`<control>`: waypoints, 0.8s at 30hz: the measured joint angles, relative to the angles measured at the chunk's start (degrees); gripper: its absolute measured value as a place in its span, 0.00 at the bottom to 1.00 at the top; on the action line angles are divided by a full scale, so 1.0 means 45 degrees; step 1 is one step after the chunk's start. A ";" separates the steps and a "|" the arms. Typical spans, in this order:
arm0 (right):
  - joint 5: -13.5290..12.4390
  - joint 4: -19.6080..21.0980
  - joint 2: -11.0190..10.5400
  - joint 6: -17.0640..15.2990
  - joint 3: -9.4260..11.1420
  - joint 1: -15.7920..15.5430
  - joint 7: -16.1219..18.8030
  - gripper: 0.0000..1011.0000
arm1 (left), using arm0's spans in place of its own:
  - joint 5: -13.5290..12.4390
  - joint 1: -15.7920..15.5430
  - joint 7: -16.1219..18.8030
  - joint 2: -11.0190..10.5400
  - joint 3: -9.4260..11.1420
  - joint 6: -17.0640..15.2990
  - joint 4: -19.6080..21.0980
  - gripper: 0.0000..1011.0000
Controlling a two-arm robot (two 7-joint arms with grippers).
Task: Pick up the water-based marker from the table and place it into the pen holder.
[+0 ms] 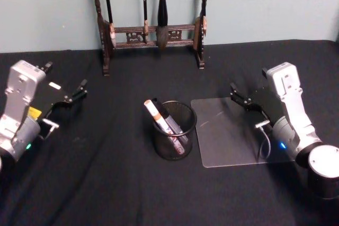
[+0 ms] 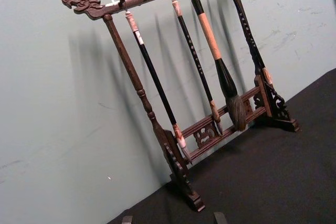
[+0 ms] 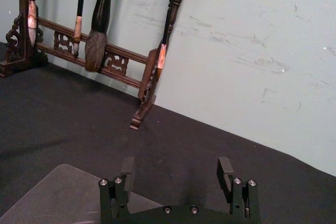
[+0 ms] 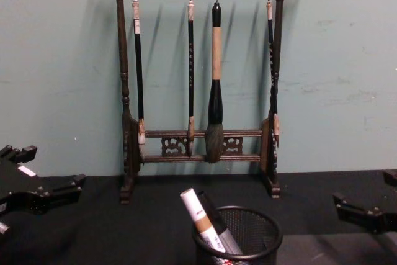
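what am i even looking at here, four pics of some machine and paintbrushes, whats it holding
It is a two-armed robot at a black table, seen by four cameras at once: head, chest and one on each wrist. The left gripper and the right gripper sit at the table's sides, both open and holding nothing. In the middle stands the pen holder, a black mesh cup, with the marker already leaning inside beside a darker pen. A clear mat lies to the cup's right. By the wall stands a wooden brush rack with four brushes hanging; both wrist cameras face it.
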State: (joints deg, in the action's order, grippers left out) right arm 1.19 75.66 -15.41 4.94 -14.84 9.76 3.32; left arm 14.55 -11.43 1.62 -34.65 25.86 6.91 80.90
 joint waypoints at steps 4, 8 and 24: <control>0.0000 -0.0001 0.0001 -0.0001 0.0000 0.0000 0.0000 0.99 | 0.0000 0.0000 0.0000 0.0000 0.0000 0.0000 -0.0001 0.99; 0.0000 0.0000 0.0000 0.0000 0.0000 0.0000 0.0001 0.99 | -0.0001 -0.0001 -0.0001 0.0000 0.0000 0.0000 0.0000 0.99; 0.0001 0.0000 0.0000 -0.0001 0.0000 0.0000 0.0001 0.99 | 0.0000 0.0000 -0.0001 0.0000 0.0000 0.0000 -0.0001 0.99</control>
State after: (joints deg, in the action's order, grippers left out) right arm 1.20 75.66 -15.41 4.94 -14.84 9.76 3.32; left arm 14.55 -11.43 1.62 -34.65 25.86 6.91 80.90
